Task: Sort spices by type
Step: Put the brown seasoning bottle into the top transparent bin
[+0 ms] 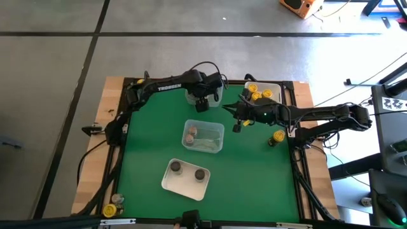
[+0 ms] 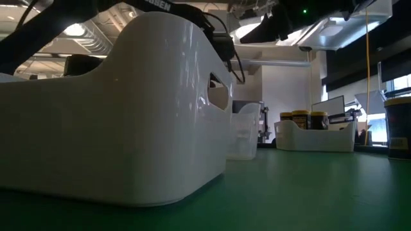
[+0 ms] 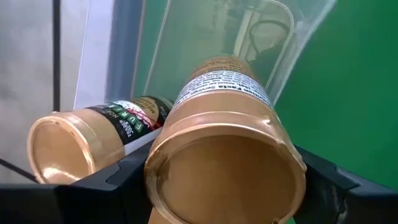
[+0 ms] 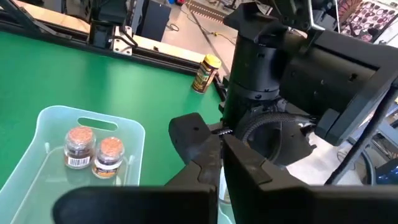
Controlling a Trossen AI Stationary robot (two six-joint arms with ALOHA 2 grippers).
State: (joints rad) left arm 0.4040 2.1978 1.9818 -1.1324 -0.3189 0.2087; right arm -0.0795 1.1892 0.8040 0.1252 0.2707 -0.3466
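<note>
High view: "TROSSEN" reads on the left arm; left gripper (image 1: 201, 105) hangs over a clear tray (image 1: 202, 97) at the tabletop's (image 1: 254, 165) far edge; right gripper (image 1: 236, 127) hovers mid-table, fingers closed on nothing; yellow-topped jars (image 1: 256, 93) fill a far tray, one yellow-topped jar (image 1: 277, 136) stands loose
Low view: a white tray (image 2: 115, 122) blocks most of the scene
Left wrist view: fingers (image 3: 329, 180) grip a tan-capped spice jar (image 3: 227, 155); a second tan-capped jar (image 3: 87, 140) lies in the tray; label text partly readable
Right wrist view: two brown-topped jars (image 4: 93, 149) stand in a clear tray
</note>
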